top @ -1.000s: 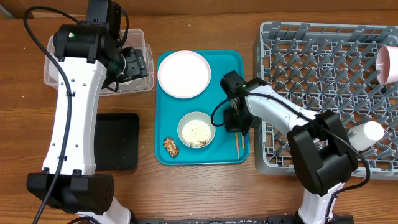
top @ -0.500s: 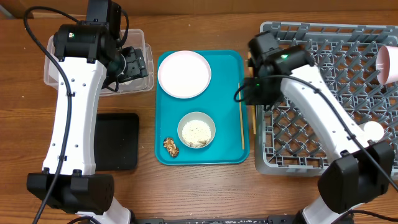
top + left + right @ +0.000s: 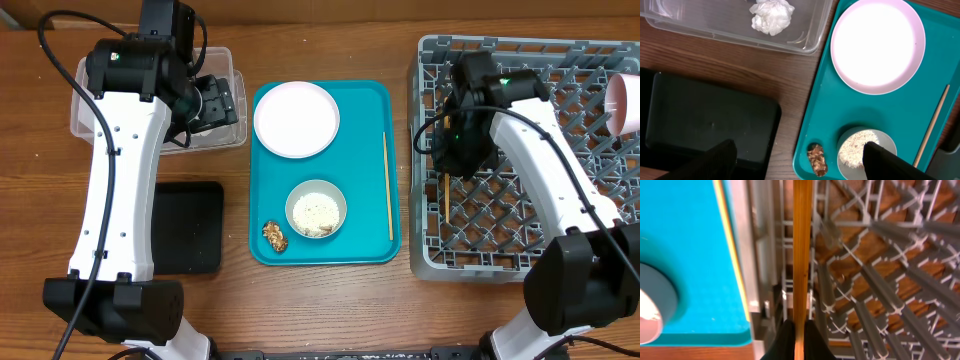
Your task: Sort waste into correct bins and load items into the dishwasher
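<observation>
The right claw hangs over the left side of the grey rack. It is pinched tight on one chopstick, which runs lengthwise above the pegs, just inside the rack's left wall. The other chopstick lies along the right edge of the teal tray. Also on that tray are a pale plate at the back, a bowl of rice in front of it, and a brown lump just beside the bowl. The left claw hovers over the clear tub, jaws spread wide and empty. A white tissue lies in the tub. The black tray sits in front of the tub.
</observation>
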Motion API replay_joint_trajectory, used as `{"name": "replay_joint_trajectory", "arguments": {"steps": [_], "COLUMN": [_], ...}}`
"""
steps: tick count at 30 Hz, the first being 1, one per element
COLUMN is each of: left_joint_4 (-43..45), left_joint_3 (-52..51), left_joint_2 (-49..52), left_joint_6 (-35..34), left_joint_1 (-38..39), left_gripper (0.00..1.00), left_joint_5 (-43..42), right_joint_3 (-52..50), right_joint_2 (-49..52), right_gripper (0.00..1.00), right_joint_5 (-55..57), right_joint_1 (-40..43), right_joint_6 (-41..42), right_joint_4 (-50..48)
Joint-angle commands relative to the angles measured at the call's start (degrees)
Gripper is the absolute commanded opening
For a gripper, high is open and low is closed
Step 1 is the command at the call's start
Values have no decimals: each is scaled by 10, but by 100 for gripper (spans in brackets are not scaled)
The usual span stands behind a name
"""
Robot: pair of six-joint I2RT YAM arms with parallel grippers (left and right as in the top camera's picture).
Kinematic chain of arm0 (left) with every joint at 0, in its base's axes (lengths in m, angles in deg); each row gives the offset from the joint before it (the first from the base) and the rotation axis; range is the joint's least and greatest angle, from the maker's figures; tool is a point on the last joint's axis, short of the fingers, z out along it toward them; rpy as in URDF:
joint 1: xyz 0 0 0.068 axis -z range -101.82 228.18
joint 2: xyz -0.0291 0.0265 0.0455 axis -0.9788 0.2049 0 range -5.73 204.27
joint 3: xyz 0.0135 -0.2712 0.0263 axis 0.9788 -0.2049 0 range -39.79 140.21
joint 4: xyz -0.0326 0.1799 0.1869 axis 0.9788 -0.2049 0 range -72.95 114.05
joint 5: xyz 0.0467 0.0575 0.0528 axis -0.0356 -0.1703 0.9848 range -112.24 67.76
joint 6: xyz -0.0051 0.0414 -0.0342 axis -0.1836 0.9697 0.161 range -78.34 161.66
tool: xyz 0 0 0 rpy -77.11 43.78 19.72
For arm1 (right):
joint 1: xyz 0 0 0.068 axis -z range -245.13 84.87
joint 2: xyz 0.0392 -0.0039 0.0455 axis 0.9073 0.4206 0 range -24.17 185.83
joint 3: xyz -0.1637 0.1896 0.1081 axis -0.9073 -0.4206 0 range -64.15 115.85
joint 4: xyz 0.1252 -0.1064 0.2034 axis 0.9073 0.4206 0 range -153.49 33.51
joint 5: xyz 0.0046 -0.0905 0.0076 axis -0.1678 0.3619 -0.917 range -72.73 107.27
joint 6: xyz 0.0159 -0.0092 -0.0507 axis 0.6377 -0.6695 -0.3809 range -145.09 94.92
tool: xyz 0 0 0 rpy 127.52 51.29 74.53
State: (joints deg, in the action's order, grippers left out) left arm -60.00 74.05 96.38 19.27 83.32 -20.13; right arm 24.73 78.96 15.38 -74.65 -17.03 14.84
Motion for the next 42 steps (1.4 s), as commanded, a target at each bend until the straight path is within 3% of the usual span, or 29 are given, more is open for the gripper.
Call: {"name": "replay_joint_trajectory", "arguments": {"steps": [1,3,5,10,15,21,42], "left_joint_4": [0,0,0,0,1,0,-3], "left_joint_3": [7,7,7,7,7,7,7], "left_joint_2": [-10,-10,-10,-10,-10,-10,-10], "left_joint_6": [-5,-5,-5,-5,-5,-5,-3], "left_joint_1": [1,1,1,1,1,1,1], "left_gripper": [83,83,83,83,83,83,83], "left_joint_5": [-2,-2,-2,-2,-2,-2,-2], "right_joint_3": [-19,-13,0,38,24,2,-15], "right_joint_2": [-5,-7,-11,-38,-37,12,175], "right_gripper": [25,37,39,39,42,45,45], "right_joint_5": [3,3,0,-50,-62,-29,-5], "right_joint_1": [-2,-2,-2,-12,-87,-148,-152], "right_joint_6": [-6,-6,-6,-6,-3,73,111], "right_joint_4": [-9,-10,-5,-10,-49,-92,-108]}}
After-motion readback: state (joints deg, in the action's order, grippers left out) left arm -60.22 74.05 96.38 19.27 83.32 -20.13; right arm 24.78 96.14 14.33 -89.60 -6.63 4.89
